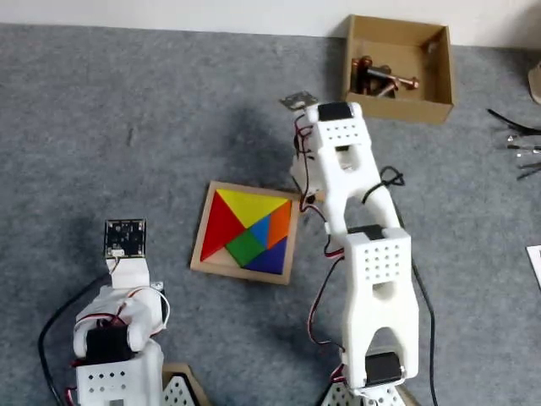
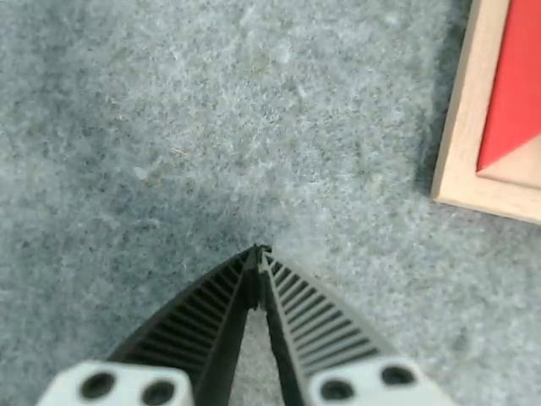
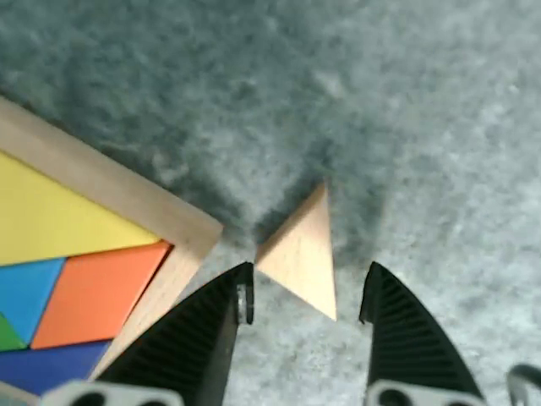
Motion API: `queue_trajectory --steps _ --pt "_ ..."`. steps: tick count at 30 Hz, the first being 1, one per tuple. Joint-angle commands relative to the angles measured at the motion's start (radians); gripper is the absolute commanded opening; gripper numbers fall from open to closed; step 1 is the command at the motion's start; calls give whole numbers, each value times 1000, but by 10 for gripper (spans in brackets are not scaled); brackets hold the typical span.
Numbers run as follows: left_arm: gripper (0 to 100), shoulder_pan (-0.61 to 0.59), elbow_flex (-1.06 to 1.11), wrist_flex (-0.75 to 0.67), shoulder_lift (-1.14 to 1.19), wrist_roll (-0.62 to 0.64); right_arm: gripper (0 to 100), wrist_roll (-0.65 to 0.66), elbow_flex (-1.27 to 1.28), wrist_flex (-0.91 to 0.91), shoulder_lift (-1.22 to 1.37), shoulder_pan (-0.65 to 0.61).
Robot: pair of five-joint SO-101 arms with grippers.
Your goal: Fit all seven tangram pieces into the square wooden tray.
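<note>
A square wooden tray (image 1: 203, 224) is seen lying on grey carpet (image 1: 127, 110) between two white arms. Six coloured pieces are laid in it: yellow (image 1: 249, 205), red (image 1: 221, 230), light blue (image 1: 260, 228), green (image 1: 245, 248), orange (image 1: 279, 228) and dark blue (image 1: 269, 258). A bare triangular gap (image 1: 210, 255) is left at the tray corner nearest the left arm (image 1: 118, 338).

The seventh piece, a plain wooden triangle (image 3: 300, 249), lies flat on the carpet just outside the tray corner next to the orange piece, apart from the rim. The right gripper (image 3: 308, 275) is held over it with its fingers spread, one on each side of the triangle. Whether either finger touches it cannot be told.

The left gripper (image 2: 258, 254) is held over bare carpet beside the tray edge by the red piece, its fingers pressed together on nothing.

A cardboard box (image 1: 397, 93) of coppery metal parts is set at the far edge, well apart from the tray.
</note>
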Motion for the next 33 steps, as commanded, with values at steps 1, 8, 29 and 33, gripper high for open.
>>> queue_trajectory --steps 1,8,29,33 --pt "5 -13 21 2 -7 -8 201 12 -47 16 -15 12" --pt "5 -13 21 2 -7 -8 173 44 -47 -16 -15 10" --pt "5 -15 21 2 -7 -8 170 54 -51 -61 53 -8" --pt "5 -15 21 2 -7 -8 170 54 -56 -58 114 -13"
